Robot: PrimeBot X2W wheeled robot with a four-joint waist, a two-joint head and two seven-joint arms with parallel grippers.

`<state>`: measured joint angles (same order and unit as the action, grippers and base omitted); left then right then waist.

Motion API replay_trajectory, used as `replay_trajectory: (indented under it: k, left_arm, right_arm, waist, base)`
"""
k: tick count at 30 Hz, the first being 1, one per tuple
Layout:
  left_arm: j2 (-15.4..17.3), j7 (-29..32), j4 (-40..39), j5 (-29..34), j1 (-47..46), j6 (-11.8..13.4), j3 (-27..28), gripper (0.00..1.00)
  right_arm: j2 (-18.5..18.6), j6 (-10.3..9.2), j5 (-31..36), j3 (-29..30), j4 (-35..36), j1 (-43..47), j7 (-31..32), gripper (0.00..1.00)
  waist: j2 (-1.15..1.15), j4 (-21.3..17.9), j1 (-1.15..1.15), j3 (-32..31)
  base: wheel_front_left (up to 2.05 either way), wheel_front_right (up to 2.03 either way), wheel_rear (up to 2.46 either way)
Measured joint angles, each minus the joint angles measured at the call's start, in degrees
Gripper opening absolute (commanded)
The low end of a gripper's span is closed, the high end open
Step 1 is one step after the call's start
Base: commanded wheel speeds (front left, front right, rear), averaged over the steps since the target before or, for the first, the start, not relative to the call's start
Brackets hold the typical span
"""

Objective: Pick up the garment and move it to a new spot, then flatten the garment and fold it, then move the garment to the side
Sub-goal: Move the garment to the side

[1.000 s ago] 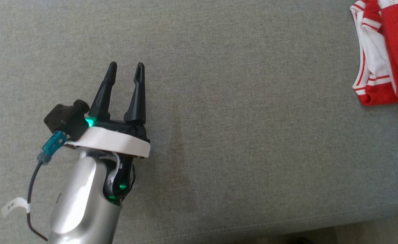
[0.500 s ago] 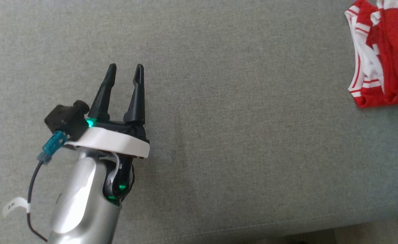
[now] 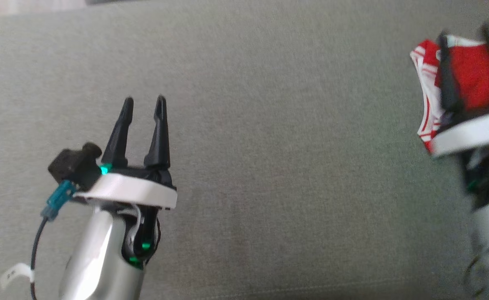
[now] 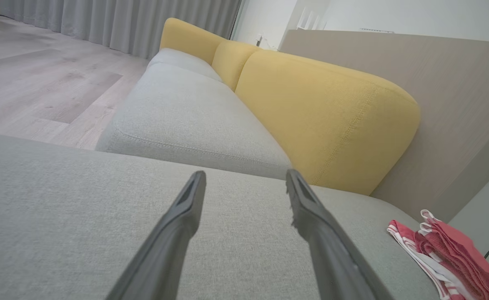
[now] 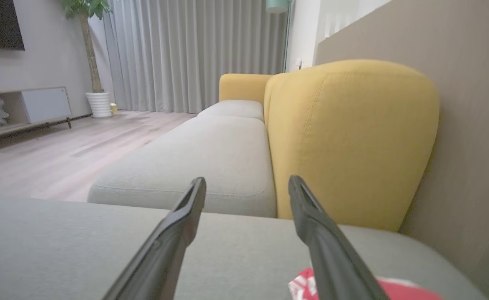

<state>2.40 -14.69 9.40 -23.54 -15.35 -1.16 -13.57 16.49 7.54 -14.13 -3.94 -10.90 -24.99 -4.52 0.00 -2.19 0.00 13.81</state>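
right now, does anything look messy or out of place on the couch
Nothing spilled or damaged. The garment lies rumpled at the right end of the grey cushion, its white striped edges fanned out unevenly. The right end effector is open over it.

We see the right gripper (image 3: pixel 464 34) blurred, its arm cut off at the right edge. It hides part of the red-and-white garment (image 3: pixel 473 75), which also runs off that edge. Its fingers do not touch the cloth. In the right wrist view, a blurred garment corner (image 5: pixel 307 287) meets the bottom edge.
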Motion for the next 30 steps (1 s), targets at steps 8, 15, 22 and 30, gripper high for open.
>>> replay_trajectory:
  k: [8,15,22,30]
  left_arm:
    - [0.03,0.0,0.16,-0.76,5.16,0.96,0.51,1.0]
    - [0.07,0.0,0.22,4.24,9.01,2.19,0.52,1.0]
    - [0.09,0.0,0.12,4.38,10.71,3.21,1.3,1.0]
    - [0.09,0.0,-0.37,5.04,10.79,3.74,1.58,1.0]
  right_arm:
    - [-9.81,0.0,3.38,0.49,-0.33,11.37,-7.39,1.0]
    - [-12.29,0.0,7.01,0.97,-1.46,16.85,-9.33,1.0]
    - [-12.96,0.0,7.13,1.51,-2.02,18.74,-9.71,1.0]
    - [-13.38,0.0,6.91,1.86,-1.79,19.1,-9.84,1.0]
  waist:
    - [0.0,2.79,0.0,-5.97]
    - [0.0,4.57,0.0,-9.39]
    - [0.0,4.76,0.0,-10.66]
    - [0.0,4.17,0.0,-10.89]
  base:
    - [0.0,0.0,0.0]
    - [0.0,0.0,0.0]
    - [0.0,0.0,0.0]
    - [0.0,0.0,0.0]
